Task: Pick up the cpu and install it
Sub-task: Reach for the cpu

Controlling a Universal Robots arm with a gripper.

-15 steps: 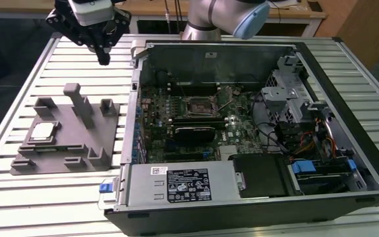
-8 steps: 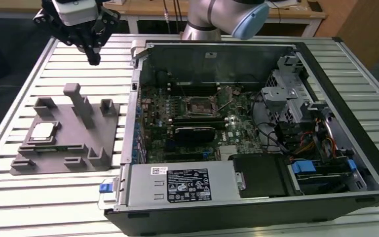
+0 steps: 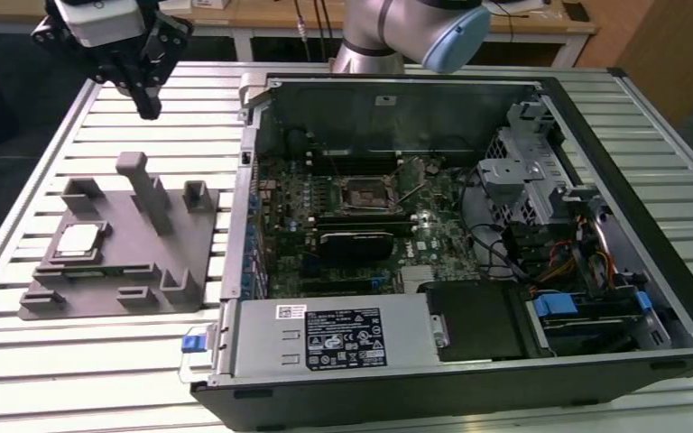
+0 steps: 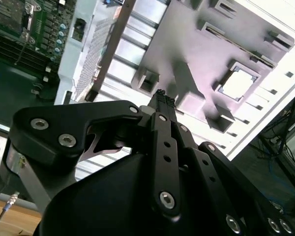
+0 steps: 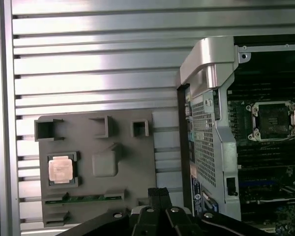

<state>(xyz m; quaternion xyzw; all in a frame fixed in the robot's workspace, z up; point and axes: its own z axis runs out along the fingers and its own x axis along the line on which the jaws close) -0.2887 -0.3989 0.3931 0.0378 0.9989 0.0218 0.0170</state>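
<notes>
The cpu (image 3: 78, 239) is a small square chip with a pale metal top. It lies flat in a recess of the grey plastic fixture (image 3: 142, 271), at the exterior view's left. Both wrist views show the cpu (image 4: 238, 83) (image 5: 60, 168) from above. My gripper (image 3: 147, 106) hangs high over the slatted table beyond the fixture, well apart from the chip. Its fingers (image 4: 161, 97) (image 5: 159, 191) are pressed together with nothing between them. The bare socket (image 3: 368, 192) (image 5: 273, 119) sits on the motherboard inside the open case.
The open computer case (image 3: 587, 99) takes up the table's middle and the exterior view's right, with its metal rim (image 5: 209, 59) next to the fixture. Upright blocks (image 3: 142, 176) rise from the fixture. A memory stick (image 5: 83, 198) lies in a fixture slot. Slatted table (image 3: 33, 361) surrounds everything.
</notes>
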